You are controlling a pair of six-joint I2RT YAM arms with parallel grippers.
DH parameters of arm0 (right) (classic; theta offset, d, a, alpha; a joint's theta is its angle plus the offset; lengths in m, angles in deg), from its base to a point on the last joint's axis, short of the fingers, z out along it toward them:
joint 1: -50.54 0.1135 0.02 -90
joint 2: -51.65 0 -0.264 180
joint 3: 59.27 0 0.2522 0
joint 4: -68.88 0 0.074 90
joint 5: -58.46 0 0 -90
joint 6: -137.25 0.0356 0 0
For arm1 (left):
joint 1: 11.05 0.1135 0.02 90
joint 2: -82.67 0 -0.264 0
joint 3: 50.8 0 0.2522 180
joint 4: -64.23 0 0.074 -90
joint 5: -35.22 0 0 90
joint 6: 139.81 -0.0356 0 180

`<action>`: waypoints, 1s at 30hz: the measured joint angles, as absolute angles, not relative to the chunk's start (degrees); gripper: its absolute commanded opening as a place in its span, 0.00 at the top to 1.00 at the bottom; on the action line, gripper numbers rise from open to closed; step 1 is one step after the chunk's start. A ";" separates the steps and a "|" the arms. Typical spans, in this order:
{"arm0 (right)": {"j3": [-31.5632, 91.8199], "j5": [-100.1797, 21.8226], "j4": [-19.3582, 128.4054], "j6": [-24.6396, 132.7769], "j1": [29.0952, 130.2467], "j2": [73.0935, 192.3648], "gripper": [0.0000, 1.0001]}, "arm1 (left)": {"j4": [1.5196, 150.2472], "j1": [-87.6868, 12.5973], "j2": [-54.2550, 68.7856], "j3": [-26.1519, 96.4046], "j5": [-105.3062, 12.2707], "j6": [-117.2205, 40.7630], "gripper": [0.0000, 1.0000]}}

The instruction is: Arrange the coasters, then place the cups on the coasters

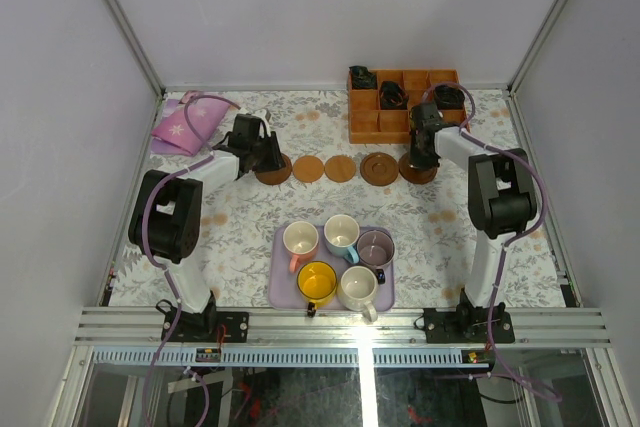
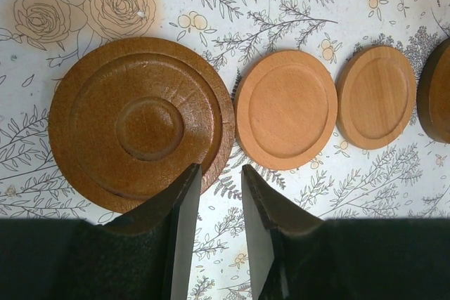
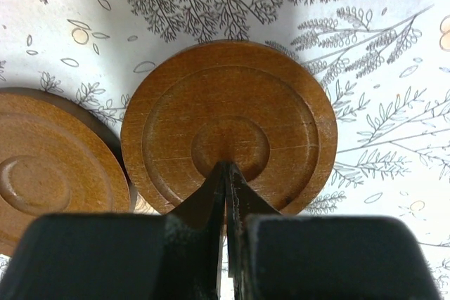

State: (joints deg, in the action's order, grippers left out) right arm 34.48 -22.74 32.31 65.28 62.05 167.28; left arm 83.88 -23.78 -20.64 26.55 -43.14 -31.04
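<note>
1. Coasters point(image 1: 341, 168): five, laid in a row across the counter point(image 1: 250, 237), short of the compartment box point(image 1: 365, 127). Two pale ones mid-row; dark ringed ones at both ends and fourth along.
2. Left hand point(image 2: 219, 170): spread slightly, nothing between the fingers, poised at the near rim of the left-end dark coaster point(image 2: 140, 121) (contact unclear).
3. Right hand point(image 3: 226, 166): pressed together, tip over the centre dimple of the right-end dark coaster point(image 3: 228, 128). That coaster is touching or just overlapping its dark neighbour point(image 3: 42, 166) (cannot tell which).
4. Cups point(image 1: 341, 233): all five on the lavender tray point(image 1: 280, 297) near the arm bases, none on a coaster.
5. Step in hand, by judgement: arranging, down to spacing the end pieces.
6. Next move, by judgement: nudge the right-end coaster clear of its neighbour. Then lift both hands away and reach to the tray for a first cup.
</note>
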 measured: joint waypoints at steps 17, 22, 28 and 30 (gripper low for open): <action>32.73 -22.70 31.59 65.84 62.01 165.60 1.00 | 83.83 -23.78 -20.64 26.55 -42.57 -31.07 0.69; 36.95 -23.07 30.30 64.73 62.01 165.60 1.00 | 83.83 -23.78 -20.64 26.55 -42.55 -31.07 0.69; 39.92 -26.32 31.87 64.31 62.10 164.38 1.00 | 83.68 -23.76 -20.64 26.55 -42.55 -31.07 0.69; 39.92 -27.79 31.96 64.29 62.38 164.07 1.00 | 83.64 -23.73 -20.64 26.55 -42.55 -31.04 0.69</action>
State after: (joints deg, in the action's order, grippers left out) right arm 39.92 -27.79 31.96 64.29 62.38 164.07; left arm 83.64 -23.73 -20.64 26.55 -42.55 -31.04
